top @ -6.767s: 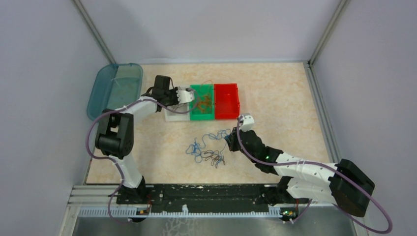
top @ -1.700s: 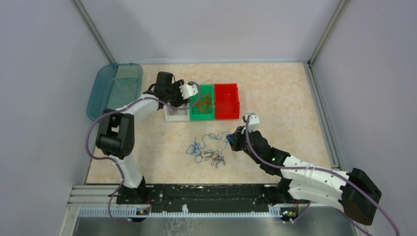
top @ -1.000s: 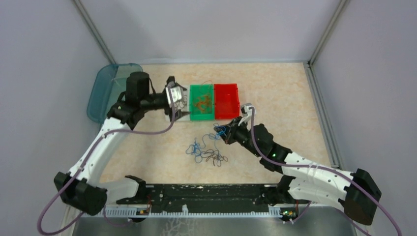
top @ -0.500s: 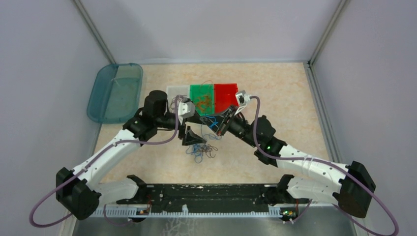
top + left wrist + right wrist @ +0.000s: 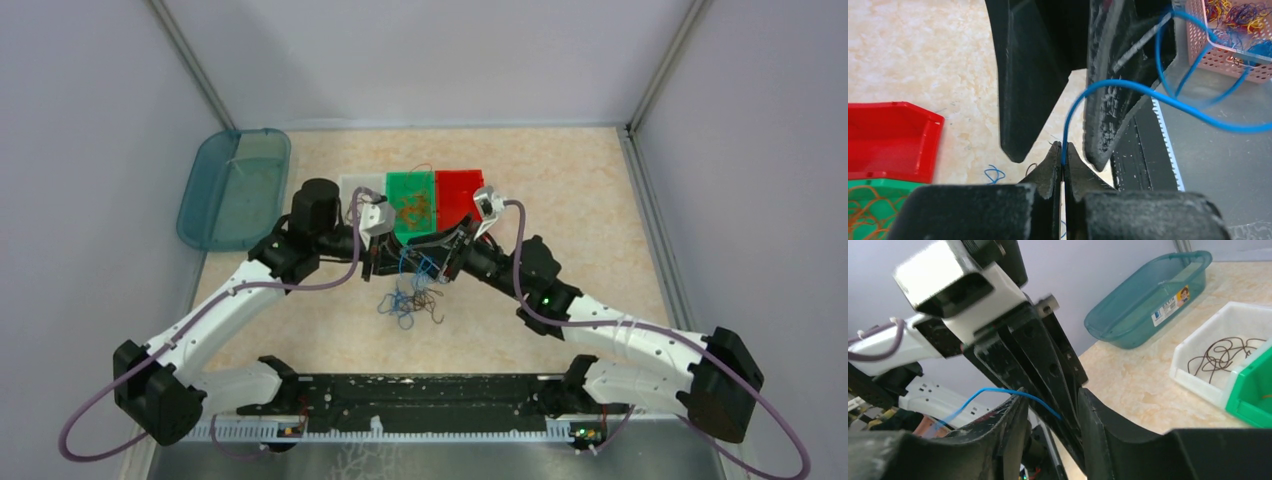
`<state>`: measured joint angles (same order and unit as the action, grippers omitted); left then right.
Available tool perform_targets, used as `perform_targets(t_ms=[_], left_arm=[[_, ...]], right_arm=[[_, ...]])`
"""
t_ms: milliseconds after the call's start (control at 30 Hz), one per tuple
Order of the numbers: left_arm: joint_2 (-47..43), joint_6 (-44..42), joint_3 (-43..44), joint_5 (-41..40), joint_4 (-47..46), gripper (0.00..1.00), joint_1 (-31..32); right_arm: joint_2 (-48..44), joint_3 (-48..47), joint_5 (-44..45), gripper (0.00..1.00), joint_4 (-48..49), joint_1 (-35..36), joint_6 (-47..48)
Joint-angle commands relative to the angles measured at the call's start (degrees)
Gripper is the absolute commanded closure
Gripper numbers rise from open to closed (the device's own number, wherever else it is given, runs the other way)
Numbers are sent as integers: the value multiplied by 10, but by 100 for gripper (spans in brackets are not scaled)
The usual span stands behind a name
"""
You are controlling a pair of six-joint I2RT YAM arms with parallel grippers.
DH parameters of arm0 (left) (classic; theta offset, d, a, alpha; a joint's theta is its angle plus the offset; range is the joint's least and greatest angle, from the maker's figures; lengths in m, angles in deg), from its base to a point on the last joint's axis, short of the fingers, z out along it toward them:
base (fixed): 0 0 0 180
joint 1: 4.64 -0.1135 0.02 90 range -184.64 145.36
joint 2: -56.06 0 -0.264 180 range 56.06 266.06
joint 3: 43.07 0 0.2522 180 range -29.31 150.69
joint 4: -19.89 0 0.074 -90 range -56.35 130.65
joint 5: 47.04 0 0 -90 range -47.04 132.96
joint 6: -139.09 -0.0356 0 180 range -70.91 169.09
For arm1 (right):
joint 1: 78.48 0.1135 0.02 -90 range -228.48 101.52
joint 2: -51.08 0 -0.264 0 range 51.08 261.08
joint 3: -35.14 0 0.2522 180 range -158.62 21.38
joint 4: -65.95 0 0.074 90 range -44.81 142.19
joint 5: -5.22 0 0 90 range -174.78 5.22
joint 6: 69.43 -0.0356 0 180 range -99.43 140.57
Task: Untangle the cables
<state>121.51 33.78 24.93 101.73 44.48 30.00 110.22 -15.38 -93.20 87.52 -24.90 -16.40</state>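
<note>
The two arms meet over the middle of the desk [image 5: 590,200], just near of the bins. The left hand [image 5: 1063,150] is closed tight, its fingertips pinching a blue cable [image 5: 1128,90] that rises from the pinch, arches to the right and loops away. The right hand [image 5: 1050,400] faces it with its jaws apart, and the left hand's closed fingers reach into the gap between them. The blue cable runs across the right hand's finger [image 5: 1110,85]; whether it touches that finger is hard to tell, since the wrist views are blurred there.

From above, part of the cables [image 5: 408,298] hangs in a small tangle between the two hands, lifted off the desk. The rest, blue and dark loops, lies on the desk directly below and a little to the near side. One short blue loop [image 5: 993,174] lies alone on the desk near the red bin [image 5: 462,190].

Three bins stand in a row at the far side of the hands: the white bin [image 5: 1198,352] on the left, with a brown cable [image 5: 1220,355] coiled in it, the green bin [image 5: 395,185] in the middle, holding orange-red cables [image 5: 412,208], and the red bin on the right. A teal tub [image 5: 200,200] sits at the far left edge of the desk. A pink basket [image 5: 1218,55] of coloured cables stands off the desk, beyond its near edge.
</note>
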Motion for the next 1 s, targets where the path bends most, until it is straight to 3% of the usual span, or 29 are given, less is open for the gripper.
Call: perform_targets(t_ms=[0,133,333,967], left_arm=[[-13,-37,56,3,25,100,3],[-11,-57,84,10,54,100,3],[-6,-47,109,27,56,100,3],[17,2,197,84,81,100,22]], right_arm=[[-45,29,-24,52,5,1,27],[-81,91,-56,39,6,-3,41],[-80,127,-67,37,9,-3,62],[46,99,18,61,82,-2,81]])
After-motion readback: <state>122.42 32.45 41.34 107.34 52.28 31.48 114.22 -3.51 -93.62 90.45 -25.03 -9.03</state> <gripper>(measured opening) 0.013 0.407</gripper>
